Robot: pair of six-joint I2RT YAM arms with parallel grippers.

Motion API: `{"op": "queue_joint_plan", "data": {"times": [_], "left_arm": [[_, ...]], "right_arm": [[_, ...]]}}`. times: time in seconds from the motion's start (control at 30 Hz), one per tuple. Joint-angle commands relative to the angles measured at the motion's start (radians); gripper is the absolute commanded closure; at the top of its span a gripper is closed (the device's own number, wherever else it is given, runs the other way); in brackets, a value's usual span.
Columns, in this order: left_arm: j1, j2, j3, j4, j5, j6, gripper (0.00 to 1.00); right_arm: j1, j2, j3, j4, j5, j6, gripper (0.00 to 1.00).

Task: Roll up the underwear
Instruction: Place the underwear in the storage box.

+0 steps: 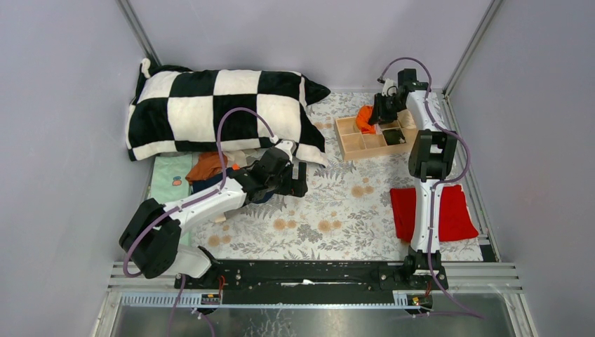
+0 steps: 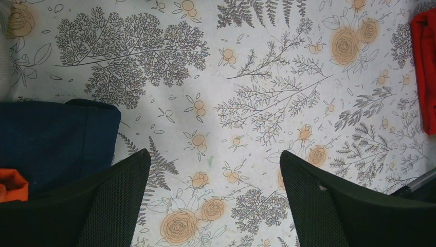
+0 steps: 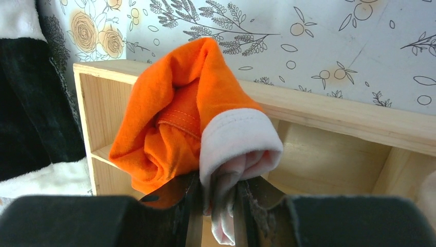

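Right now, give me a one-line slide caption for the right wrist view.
Right gripper shut on rolled orange underwear at a wooden compartment tray.

Left arm (image 1: 203, 203) lies low, reaching forward and over toward the right side. The left gripper (image 2: 213, 157) has its fingers (image 2: 103, 206) spread wide apart. Right arm (image 1: 428, 175) is stretched way out forward with the elbow up and the wrist bent down, and the right gripper (image 3: 216, 193) is pinched tight on the orange underwear (image 3: 169, 118).
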Motion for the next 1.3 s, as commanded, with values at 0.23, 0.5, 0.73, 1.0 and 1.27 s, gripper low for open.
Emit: {"op": "queue_joint_plan", "data": {"times": [0.23,0.5,0.73,1.0,1.27], "left_arm": [[0.008,0.011,0.018,0.019,0.009,0.017,0.01],[0.008,0.014,0.02,0.018,0.009,0.017,0.01],[0.008,0.018,0.025,0.018,0.011,0.019,0.01],[0.009,0.016,0.032,0.008,0.012,0.02,0.01],[0.008,0.003,0.036,0.0,0.017,0.016,0.01]], "right_arm": [[0.052,0.074,0.008,0.016,0.222,-0.026,0.85],[0.07,0.058,-0.05,0.092,0.314,-0.015,0.88],[0.094,0.052,-0.096,0.143,0.372,-0.015,0.86],[0.098,-0.023,-0.168,0.187,0.351,-0.015,0.66],[0.098,-0.129,-0.172,0.204,0.306,0.002,0.54]]}}
